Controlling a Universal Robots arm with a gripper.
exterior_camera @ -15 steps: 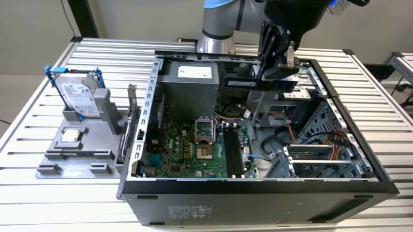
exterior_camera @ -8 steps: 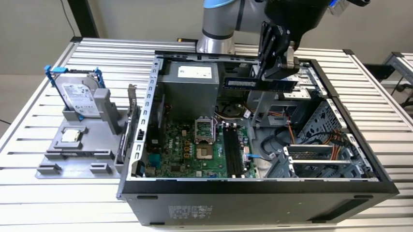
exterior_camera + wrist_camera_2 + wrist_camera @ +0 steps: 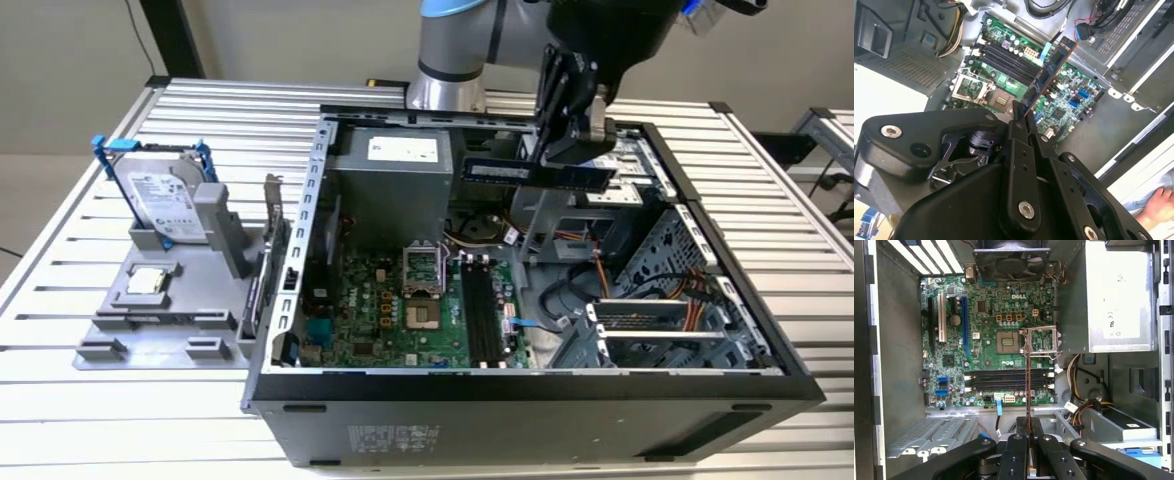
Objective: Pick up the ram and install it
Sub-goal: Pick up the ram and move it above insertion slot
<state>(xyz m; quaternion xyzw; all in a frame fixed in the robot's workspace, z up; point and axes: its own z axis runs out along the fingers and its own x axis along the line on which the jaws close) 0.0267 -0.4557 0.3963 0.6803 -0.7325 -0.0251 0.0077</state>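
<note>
Over the case [image 3: 534,415]: gripper [image 3: 577,152] clamped on ram [image 3: 534,172] — well above the slots [image 3: 481,312].
Ram: level, seemingly crosswise to slots.
Care: square it to a slot — firm grip.

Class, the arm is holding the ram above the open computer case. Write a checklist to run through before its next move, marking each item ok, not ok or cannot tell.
1. Grip secure: the gripper is shut on the ram: ok.
2. Ram clear of parts: it hangs above the motherboard, touching nothing: ok.
3. Black slots empty: ok.
4. Ram lined up with the slots: it lies crosswise to them: not ok.
5. Slot latches open: cannot tell.
6. Person's hand outside the case: ok.
</note>
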